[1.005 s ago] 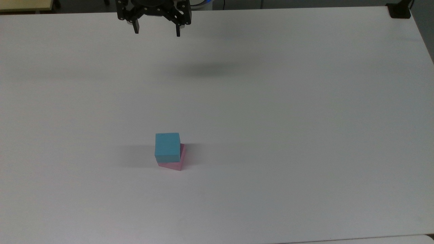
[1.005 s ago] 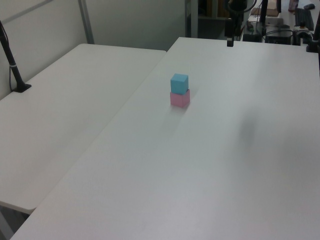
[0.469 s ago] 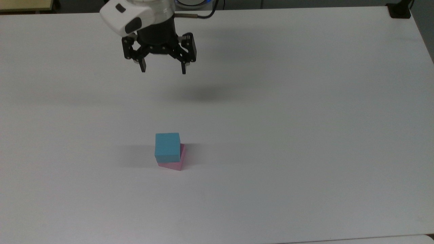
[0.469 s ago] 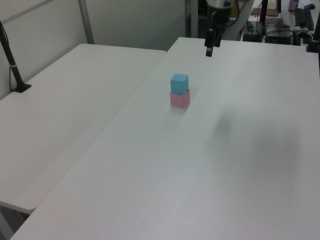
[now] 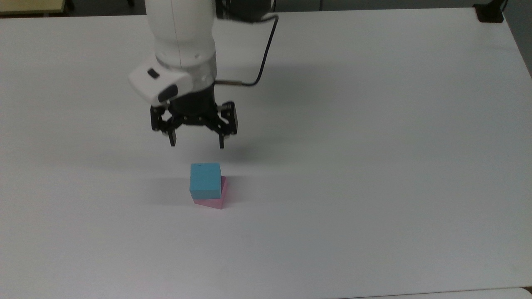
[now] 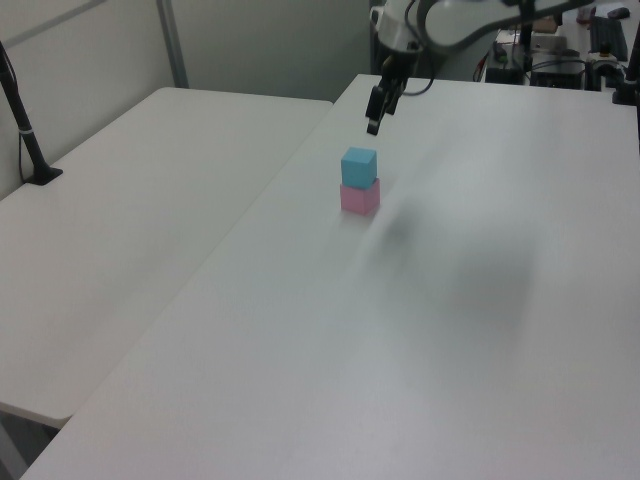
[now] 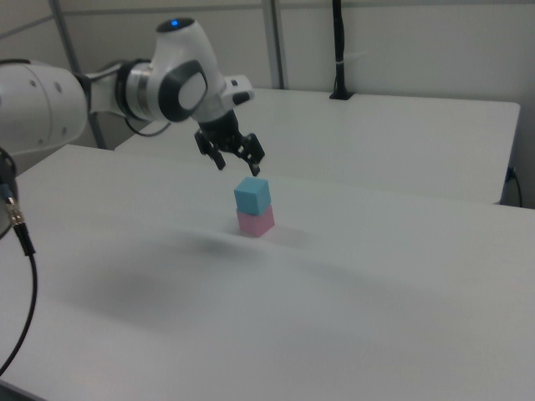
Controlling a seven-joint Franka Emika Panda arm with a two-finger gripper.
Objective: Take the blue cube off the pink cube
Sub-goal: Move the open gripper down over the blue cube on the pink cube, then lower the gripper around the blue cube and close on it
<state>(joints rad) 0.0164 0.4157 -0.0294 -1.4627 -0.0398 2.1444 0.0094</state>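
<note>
Hovering my gripper with fingers spread, empty, at 12 o'clock of the stack in the top view; blue cube sits atop pink cube on white table.

Two white desks stand side by side, the near desk and a second desk, with pale partition walls and metal posts behind.

Blue cube atop pink cube, spread pincer hovering above
</note>
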